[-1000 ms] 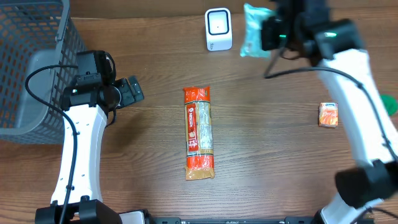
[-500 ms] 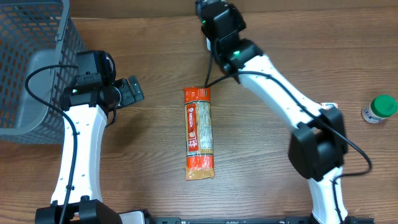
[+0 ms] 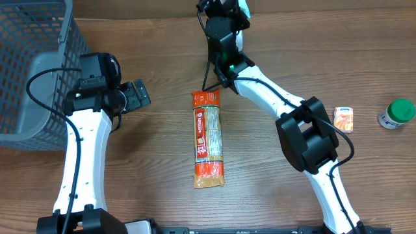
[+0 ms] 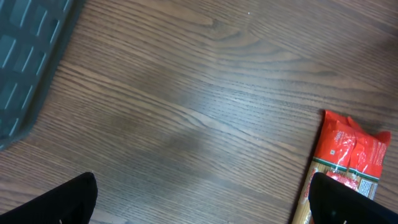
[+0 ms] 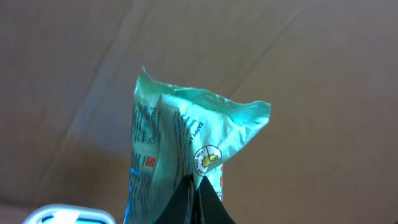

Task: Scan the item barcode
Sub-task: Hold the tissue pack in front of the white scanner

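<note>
While the right gripper [image 5: 194, 202] is pinched tight on the lower edge of the mint-green pouch [image 5: 180, 137], the pack sticks up above the fingers. It is held in the air at the far middle of the table [image 3: 149, 182], and overhead the right arm hides nearly all of it.

The pouch looks light and soft: thin crinkly film with a crumpled top edge. It is likely slick and floppy, so it may sag or twist away from a reader. Whether the contents are fragile cannot be told.

Holding it by the edge seems right, as it leaves the printed faces bare. Small print and a red mark show on the left face; no barcode can be made out. A squeeze on the belly would likely crease the print.

The left gripper [image 4: 202, 202] hangs spread wide and empty over bare wood, near the pasta pack [image 3: 208, 138] and beside the grey basket [image 3: 39, 39]. A small orange box [image 3: 343, 119] and a green-capped bottle [image 3: 396, 113] sit well apart at the right.
</note>
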{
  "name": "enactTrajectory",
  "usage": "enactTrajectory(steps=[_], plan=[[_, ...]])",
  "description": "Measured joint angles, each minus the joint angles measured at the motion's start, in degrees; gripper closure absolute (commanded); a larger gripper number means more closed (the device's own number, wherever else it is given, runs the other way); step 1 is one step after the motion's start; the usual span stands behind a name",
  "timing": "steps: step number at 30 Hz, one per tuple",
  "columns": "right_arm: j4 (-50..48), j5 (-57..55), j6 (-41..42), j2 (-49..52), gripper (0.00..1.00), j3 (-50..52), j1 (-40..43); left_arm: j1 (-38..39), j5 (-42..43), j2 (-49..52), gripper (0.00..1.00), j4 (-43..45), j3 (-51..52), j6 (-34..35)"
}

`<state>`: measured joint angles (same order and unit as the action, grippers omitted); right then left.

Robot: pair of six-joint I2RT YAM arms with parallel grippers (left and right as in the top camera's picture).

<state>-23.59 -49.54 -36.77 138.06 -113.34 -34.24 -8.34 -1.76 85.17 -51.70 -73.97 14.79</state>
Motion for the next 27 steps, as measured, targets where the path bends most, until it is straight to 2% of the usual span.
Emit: enactTrajectory(steps=[4,17,27], plan=[[-3.1,-0.2,-0.1,0.2,0.96,0.0,0.0,0.0,0.0,0.0,0.0,0.0,0.0,0.0],[-2.7,1.4,-0.3,6.9,0.96,0.0,0.0,0.0,0.0,0.0,0.0,0.0,0.0,0.0],[-4.0,-4.4,2.1,7.4,0.97,0.0,0.0,0.0,0.0,0.0,0.0,0.0,0.0,0.0]])
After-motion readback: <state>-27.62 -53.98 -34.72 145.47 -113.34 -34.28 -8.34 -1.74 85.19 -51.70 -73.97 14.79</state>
